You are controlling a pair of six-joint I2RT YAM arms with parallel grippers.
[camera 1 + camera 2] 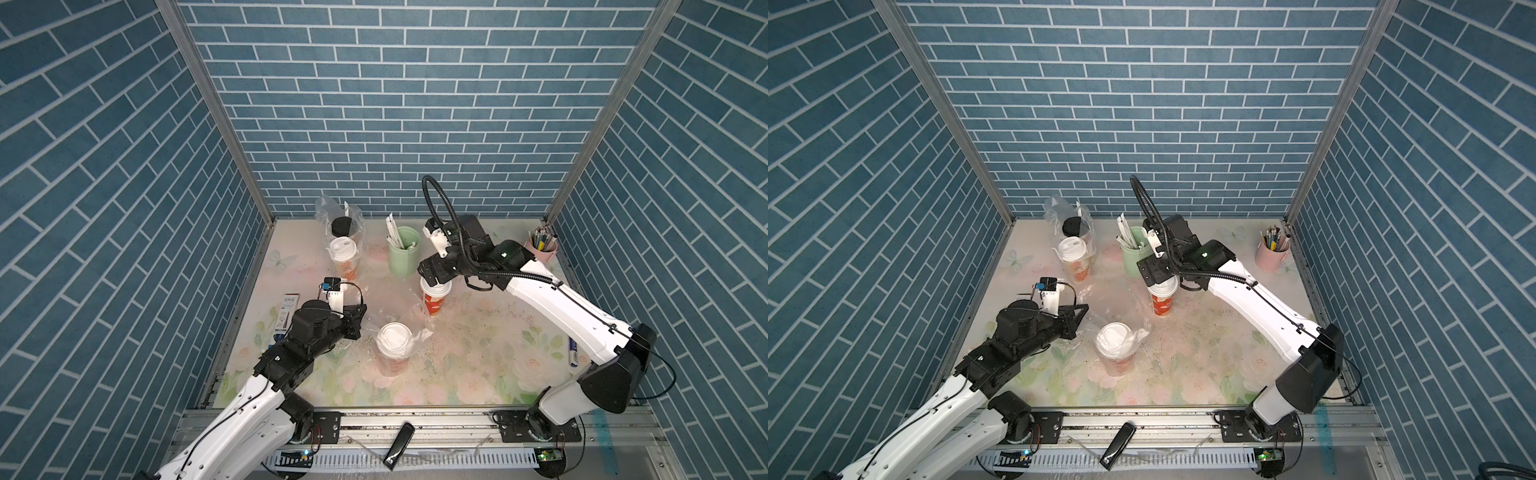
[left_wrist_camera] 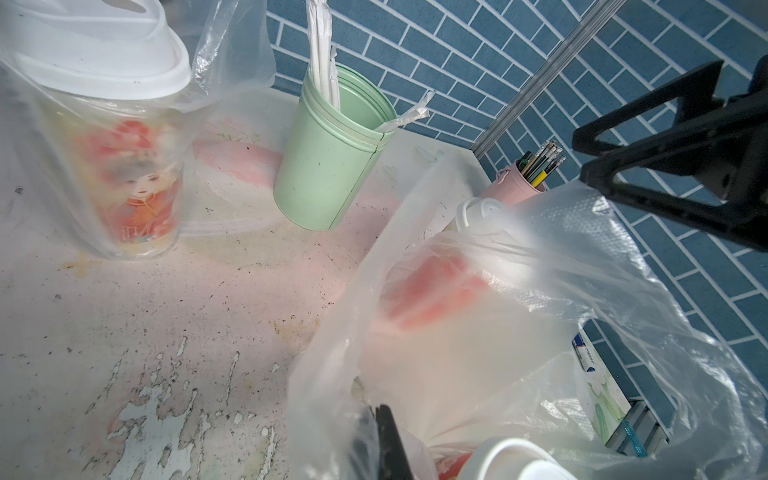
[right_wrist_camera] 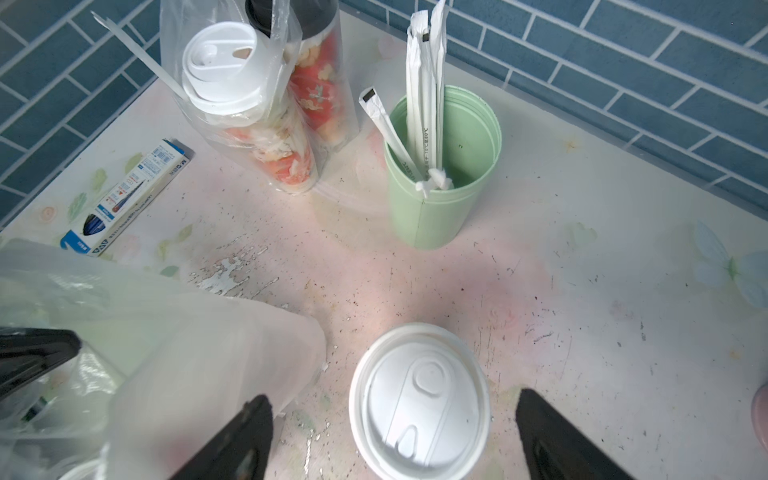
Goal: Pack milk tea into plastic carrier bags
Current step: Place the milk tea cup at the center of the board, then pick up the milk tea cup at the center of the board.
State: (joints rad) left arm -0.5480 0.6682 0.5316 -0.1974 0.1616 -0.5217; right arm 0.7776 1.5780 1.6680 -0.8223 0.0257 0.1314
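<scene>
Clear plastic bag sat pinched in my left gripper, jaws together on its film. A white-lidded cup stood inside it, well in front of the green straw holder. My right gripper stood spread apart above a bare cup just before that holder. Left of the holder, another bag held two more cups.

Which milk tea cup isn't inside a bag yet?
The red cup below the right gripper's open jaws: it stands bare on the table. The black-lidded cup, its white-lidded neighbour and the near cup sit inside clear bags.
</scene>
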